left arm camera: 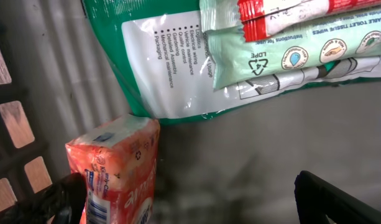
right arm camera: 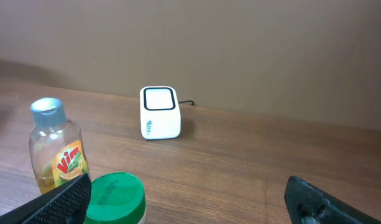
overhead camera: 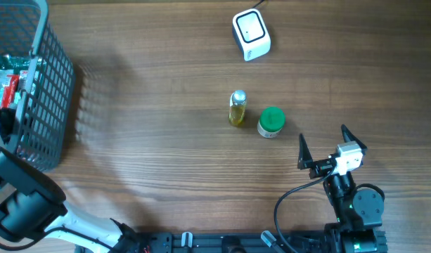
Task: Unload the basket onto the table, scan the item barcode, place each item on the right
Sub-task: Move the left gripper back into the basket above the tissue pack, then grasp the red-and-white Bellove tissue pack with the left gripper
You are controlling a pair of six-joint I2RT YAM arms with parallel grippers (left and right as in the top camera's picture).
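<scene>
I am hovering my left gripper (left arm camera: 193, 194), spread and empty, beside the orange packet (left arm camera: 119, 168), I think to grasp it. My right gripper (overhead camera: 322, 133) is idling, spread too.

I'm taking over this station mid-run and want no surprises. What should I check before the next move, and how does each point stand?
1. Is the right hand open and empty: ok.
2. Is the left hand open and gripping nothing: ok. The orange pack sits beside one finger.
3. Is the left hand out of the basket: not ok, it is down inside.
4. Is the scanner standing with bare table around it: ok.
5. Are the yellow bottle and green-lidded jar upright and apart: ok.
6. Is there a barcode on either: cannot tell.
</scene>
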